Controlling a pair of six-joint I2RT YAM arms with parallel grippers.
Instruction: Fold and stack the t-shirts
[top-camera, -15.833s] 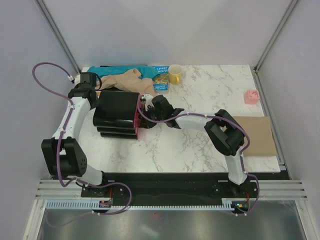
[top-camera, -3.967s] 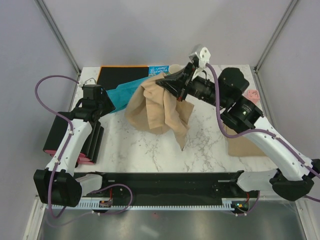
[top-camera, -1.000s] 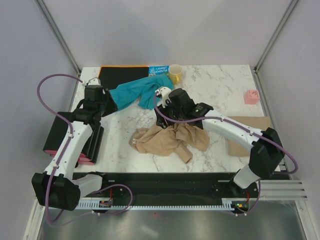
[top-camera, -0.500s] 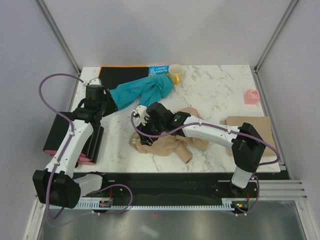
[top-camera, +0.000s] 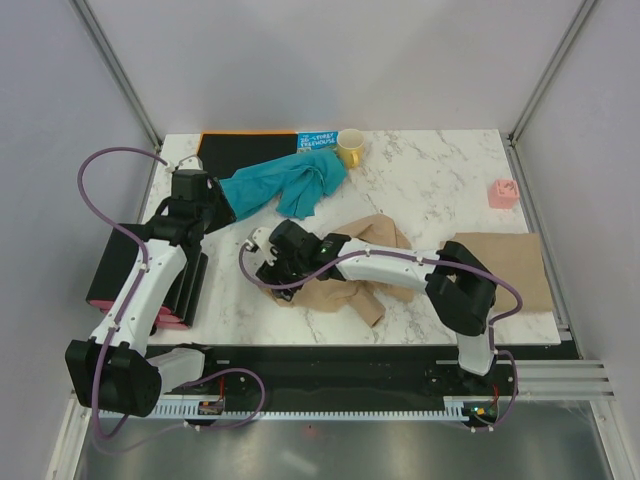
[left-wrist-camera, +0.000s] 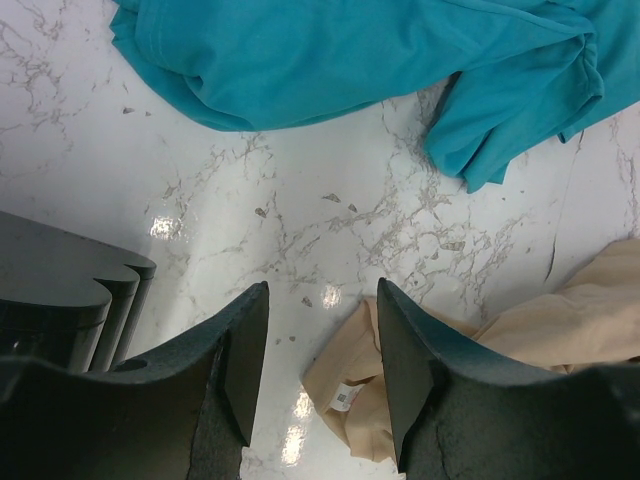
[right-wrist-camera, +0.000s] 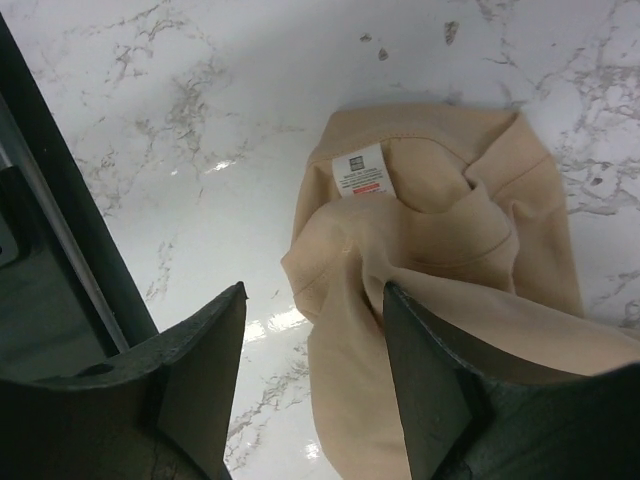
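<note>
- Our right gripper (right-wrist-camera: 312, 300) hangs low with its jaws released and nothing between them, over the collar end of the crumpled tan-beige cloth t-shirt (right-wrist-camera: 440, 230). The shirt lies in a heap on the white marble-pattern table (top-camera: 440, 190), towards the near edge.
- The small white sewn neck label (right-wrist-camera: 358, 172) faces up just ahead of the fingertips, so we judge that the neckline is the edge closest to hand.
- We take the step in hand to be getting a hold so the heap can be spread flat before folding.
- To do it well, we should close on one layer of collar beside the label, not on the bunched fold under it. One finger should slide along the marble beneath the cloth.
- Our left gripper (left-wrist-camera: 322, 300) is likewise released and empty, above bare marble near the shirt's corner. It could take the opposite shoulder so the two arms can draw the cloth apart.
- The right forearm crosses the heap in the top view, so we would lift clear before pulling.
- The crumpled teal-blue cloth garment (top-camera: 290, 180) lies at the far left, apart from the heap.
- A flat tan-beige cardboard rectangle (top-camera: 515, 265) lies at the right edge. It is probably something to stack on.
</note>
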